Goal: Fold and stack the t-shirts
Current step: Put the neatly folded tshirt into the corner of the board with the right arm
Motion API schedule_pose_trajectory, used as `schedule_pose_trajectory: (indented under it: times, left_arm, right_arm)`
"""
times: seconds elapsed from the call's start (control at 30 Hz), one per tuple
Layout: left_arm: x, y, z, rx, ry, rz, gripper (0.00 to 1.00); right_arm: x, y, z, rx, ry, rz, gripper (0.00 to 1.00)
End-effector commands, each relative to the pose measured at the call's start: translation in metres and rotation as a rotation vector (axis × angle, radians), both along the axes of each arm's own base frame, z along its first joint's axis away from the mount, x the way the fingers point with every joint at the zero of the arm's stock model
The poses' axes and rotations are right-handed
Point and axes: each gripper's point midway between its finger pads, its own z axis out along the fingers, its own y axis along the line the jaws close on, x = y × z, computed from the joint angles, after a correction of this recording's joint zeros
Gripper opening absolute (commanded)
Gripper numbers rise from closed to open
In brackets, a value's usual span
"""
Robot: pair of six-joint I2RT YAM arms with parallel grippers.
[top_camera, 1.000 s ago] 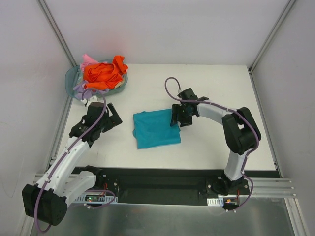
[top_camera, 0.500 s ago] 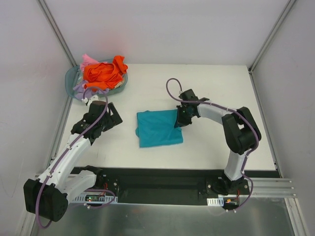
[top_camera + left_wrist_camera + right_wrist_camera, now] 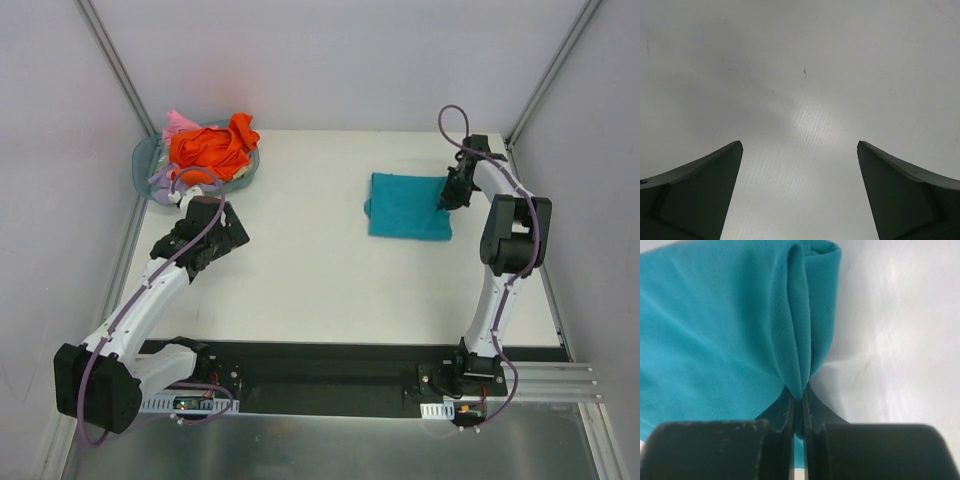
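Ideally, with the right end effector clamped on the teal shirt and the left end effector spread apart, we lay it flat on the counter before releasing.

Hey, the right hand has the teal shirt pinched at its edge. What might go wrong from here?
1. The right hand grips only a thin fold at the edge of the teal t-shirt, so a pull may slip it free or undo the folding.
2. The left hand hangs open over the bare table, far from the cloth, so nothing would pin it down.
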Motion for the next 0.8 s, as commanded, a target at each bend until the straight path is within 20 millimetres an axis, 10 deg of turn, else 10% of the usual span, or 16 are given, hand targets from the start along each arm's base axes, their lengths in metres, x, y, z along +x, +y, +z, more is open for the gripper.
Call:
schedule_pose_trajectory:
  times: [0.0, 0.3, 0.77]
  left_arm:
    - [0.017, 0.006, 0.020, 0.030, -0.055, 0.032, 0.99]
    - [0.037, 0.005, 0.021, 0.063, -0.029, 0.039, 0.99]
    - [0.063, 0.010, 0.039, 0.145, -0.038, 0.009, 0.99]
  right_arm:
    - [0.028, -0.038, 0.014, -0.069, 0.018, 0.021, 0.01]
    - [0.101, -0.122, 0.025, -0.151, -0.130, -0.013, 0.02]
    - [0.180, -0.167, 0.079, -0.208, -0.532, 0.014, 0.13]
